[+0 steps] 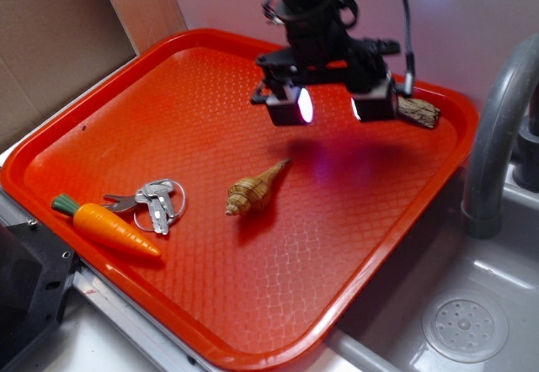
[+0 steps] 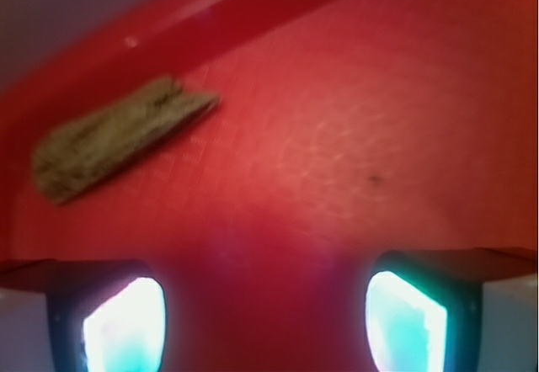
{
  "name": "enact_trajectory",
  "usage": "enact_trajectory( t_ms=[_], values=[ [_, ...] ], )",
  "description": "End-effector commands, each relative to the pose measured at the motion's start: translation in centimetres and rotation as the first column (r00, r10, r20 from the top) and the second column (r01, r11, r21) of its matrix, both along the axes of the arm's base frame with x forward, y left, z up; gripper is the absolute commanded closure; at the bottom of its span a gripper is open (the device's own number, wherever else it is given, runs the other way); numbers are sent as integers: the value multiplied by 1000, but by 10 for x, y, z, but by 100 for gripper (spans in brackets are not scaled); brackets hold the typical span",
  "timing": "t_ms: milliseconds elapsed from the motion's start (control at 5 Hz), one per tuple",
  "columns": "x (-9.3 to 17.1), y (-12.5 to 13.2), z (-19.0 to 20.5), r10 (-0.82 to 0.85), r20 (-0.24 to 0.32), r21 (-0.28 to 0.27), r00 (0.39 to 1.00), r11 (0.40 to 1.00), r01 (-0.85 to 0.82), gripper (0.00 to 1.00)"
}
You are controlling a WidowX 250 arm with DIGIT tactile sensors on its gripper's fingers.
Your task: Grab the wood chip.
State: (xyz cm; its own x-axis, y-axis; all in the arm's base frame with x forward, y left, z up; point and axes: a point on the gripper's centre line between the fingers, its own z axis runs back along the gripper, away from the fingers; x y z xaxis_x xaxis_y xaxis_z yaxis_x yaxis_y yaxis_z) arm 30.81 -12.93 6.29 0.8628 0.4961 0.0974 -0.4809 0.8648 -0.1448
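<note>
Glowing at the bottom of the wrist view, both of my fingertips [image 2: 126, 326] are showing with bare red tray between them; my claw [image 1: 333, 107] is hanging spread wide and gripping nothing. I am hovering over the far part of the orange tray [image 1: 253, 305], clear of its surface. The wood chip [image 1: 418, 111] is lying flat by the tray's far rim, just beside my finger on that side in the exterior view, though I cannot tell whether they are touching. From the wrist it is sitting ahead and off to the left, pointed end toward the middle. A seashell [image 1: 254, 191], keys [image 1: 156, 204] and a toy carrot [image 1: 105, 225] are resting well apart from me, nearer the front.
</note>
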Motion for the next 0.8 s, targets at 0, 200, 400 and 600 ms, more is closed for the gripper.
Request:
enact_trajectory(
  t_ms=[0, 200, 400, 600],
  values=[
    [39, 5, 25, 68, 67, -68, 995, 996, -64, 0],
    [46, 3, 18, 62, 63, -39, 996, 997, -60, 0],
    [52, 3, 5, 61, 36, -12, 998, 998, -60, 0],
    [56, 4, -1, 67, 19, -8, 998, 998, -67, 0]
  ],
)
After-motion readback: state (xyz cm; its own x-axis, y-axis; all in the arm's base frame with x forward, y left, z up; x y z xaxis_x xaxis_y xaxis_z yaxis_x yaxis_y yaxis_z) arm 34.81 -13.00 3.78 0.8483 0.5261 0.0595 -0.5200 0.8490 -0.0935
